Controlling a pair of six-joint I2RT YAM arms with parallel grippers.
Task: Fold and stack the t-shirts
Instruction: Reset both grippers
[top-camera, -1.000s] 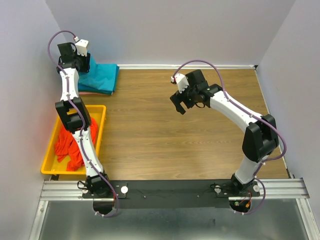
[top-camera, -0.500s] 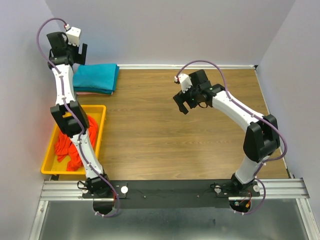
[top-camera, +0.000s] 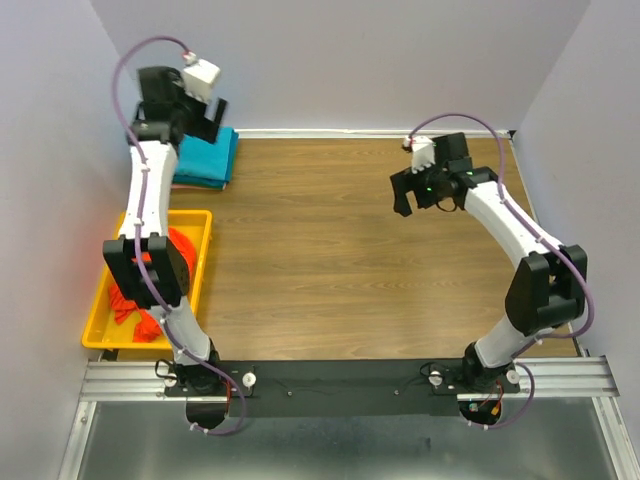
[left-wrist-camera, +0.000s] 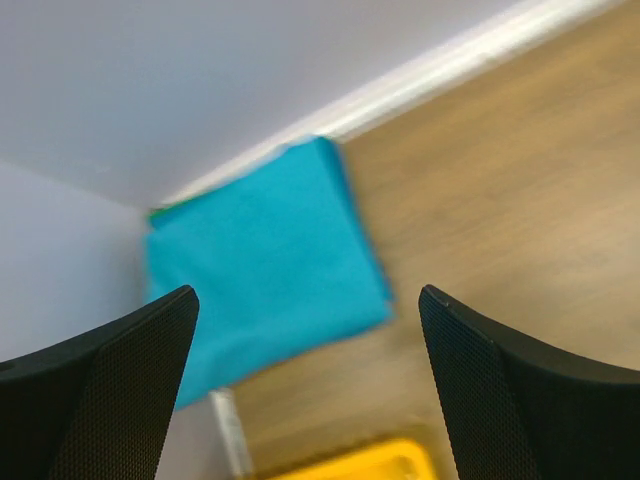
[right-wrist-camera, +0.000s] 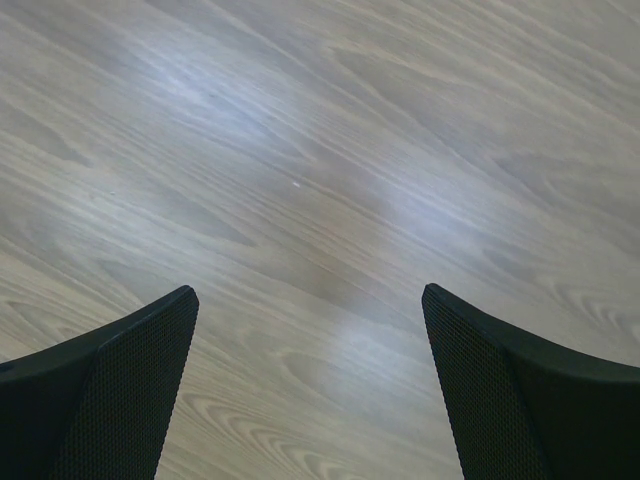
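Wooden table (top-camera: 330, 250), pale walls. Yellow tray (top-camera: 203, 255) at near left holds crumpled orange-red t-shirts (top-camera: 125, 300); a folded teal t-shirt (left-wrist-camera: 265, 260) lies far-left. Left gripper (left-wrist-camera: 308, 295) hovers above it, spread empty, nearer the tray. Right gripper (right-wrist-camera: 310, 292) is also spread empty.
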